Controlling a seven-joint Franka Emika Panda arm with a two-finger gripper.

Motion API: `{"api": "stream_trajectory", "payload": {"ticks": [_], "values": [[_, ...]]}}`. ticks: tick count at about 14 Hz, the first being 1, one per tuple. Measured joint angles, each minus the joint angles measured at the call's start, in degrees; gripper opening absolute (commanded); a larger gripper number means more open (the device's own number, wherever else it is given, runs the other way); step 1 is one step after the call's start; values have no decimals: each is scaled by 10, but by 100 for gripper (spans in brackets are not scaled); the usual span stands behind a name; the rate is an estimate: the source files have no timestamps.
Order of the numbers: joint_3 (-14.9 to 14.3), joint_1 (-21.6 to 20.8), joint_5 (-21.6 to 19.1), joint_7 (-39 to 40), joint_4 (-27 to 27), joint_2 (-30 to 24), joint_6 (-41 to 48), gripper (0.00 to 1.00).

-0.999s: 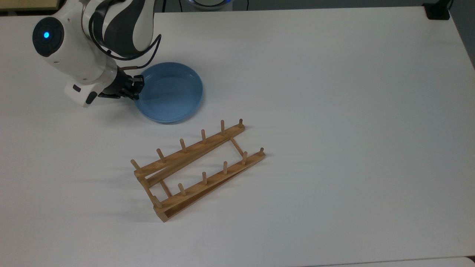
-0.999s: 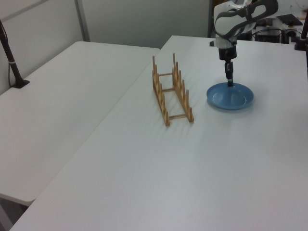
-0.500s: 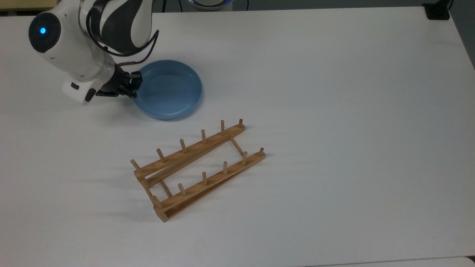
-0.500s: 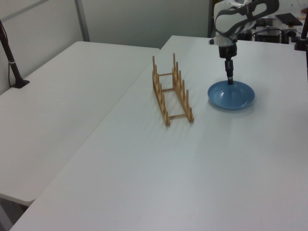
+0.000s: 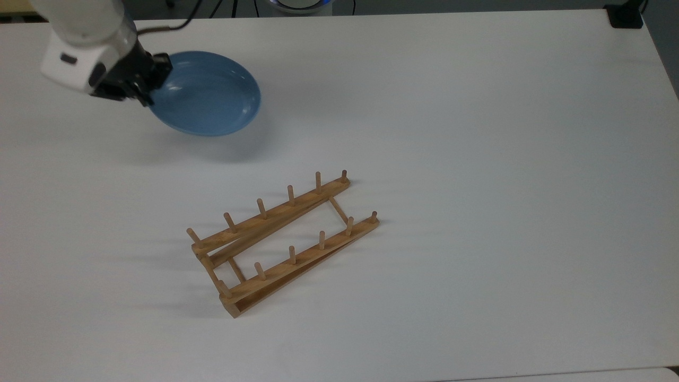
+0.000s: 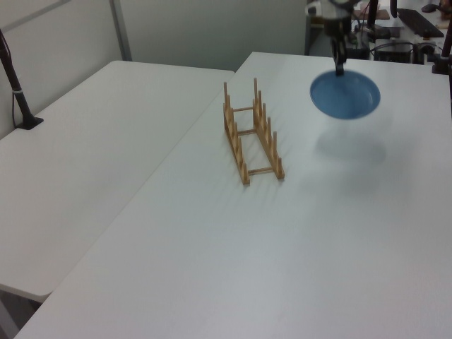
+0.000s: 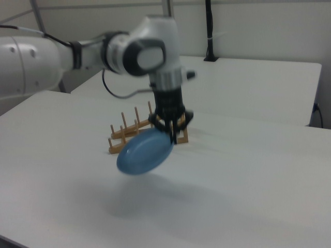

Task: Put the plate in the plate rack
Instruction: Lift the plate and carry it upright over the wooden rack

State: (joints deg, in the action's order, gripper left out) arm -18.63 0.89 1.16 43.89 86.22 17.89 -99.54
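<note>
Since your gripper [image 7: 173, 135] pinches the plate [image 5: 207, 94] by 1 rim edge, aloft and tilted, well apart from the plate rack [image 5: 281, 239], it could probably swing or slip during transfer.

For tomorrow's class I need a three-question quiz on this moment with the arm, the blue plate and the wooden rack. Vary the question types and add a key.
1. True or false: the plate rests flat on the table.
2. Multiple choice: where does the gripper hold the plate? A) at its rim B) under its middle C) nowhere, it hangs apart
3. Short answer: how many plates stand in the plate rack?

Key
1. False: it hangs tilted in the air, its shadow on the table below.
2. A: the fingers are clamped on the rim, seen in the right view.
3. None; all slots between the pegs are free.
</note>
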Motion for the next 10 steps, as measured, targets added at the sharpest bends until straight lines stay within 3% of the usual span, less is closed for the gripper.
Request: {"api": "stream_trajectory", "payload": {"ticks": [4,6,8,10], "values": [[-1,-80,132,-123,-90,-35,-25,0],[-14,-167,234,-236,-93,-39,-32,0],[-15,-232,286,-329,-92,-33,-51,0],[-15,-261,327,-374,-92,-26,-55,0]]}}
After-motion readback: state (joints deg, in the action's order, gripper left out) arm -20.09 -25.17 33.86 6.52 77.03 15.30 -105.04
